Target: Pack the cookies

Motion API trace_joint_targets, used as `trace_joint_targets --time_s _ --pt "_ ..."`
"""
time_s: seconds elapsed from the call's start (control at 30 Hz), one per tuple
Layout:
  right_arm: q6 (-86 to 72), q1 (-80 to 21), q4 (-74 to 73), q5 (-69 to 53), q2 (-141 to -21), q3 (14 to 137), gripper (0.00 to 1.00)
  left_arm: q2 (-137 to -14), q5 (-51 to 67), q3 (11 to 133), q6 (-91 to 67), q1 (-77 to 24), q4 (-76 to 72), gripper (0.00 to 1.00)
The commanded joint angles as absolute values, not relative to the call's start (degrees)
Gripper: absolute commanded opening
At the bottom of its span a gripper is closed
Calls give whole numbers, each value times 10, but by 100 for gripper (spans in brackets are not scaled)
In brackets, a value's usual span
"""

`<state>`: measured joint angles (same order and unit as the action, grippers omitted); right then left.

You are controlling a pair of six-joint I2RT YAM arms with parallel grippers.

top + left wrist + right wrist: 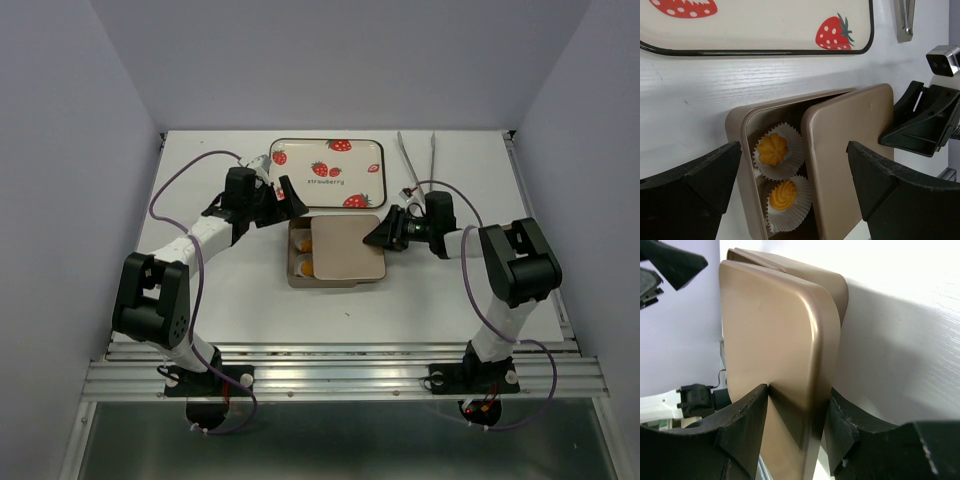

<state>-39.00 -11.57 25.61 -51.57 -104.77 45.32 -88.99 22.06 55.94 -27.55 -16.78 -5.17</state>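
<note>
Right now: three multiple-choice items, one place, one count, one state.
1. Strawberry tray lies: A) beyond the tin B) nearer than the tin C) on the tin
2. Cookies showing in the tin: A) none B) two C) five
3. Right gripper: A) open B) shut on a cookie C) shut on the lid
Key: 1A, top view shows it farther out; 2B, two sit uncovered in paper cups; 3A, fingers sit loose around the lid's edge.

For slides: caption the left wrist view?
Gold lid half over the tin, two cookies in paper cups exposed; right pincer opens at the lid's edge.
</note>
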Motion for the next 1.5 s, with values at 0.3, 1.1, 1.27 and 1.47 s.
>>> trace_joint_targets --time_s 0.3,1.1,1.27,1.47 --pt "-426 -144 229 -423 -1013 485 52 -875 230 510 -296 -167 -72 99" --pt "-373 -205 98 -329 -1003 551 59 -877 271 475 -318 -171 -111 99" --pt "-354 -222 53 -296 -1001 571 63 -877 272 474 -319 -173 -112 99" --pt "-345 -233 29 -284 -1000 590 65 -877 270 471 -319 -174 -113 99"
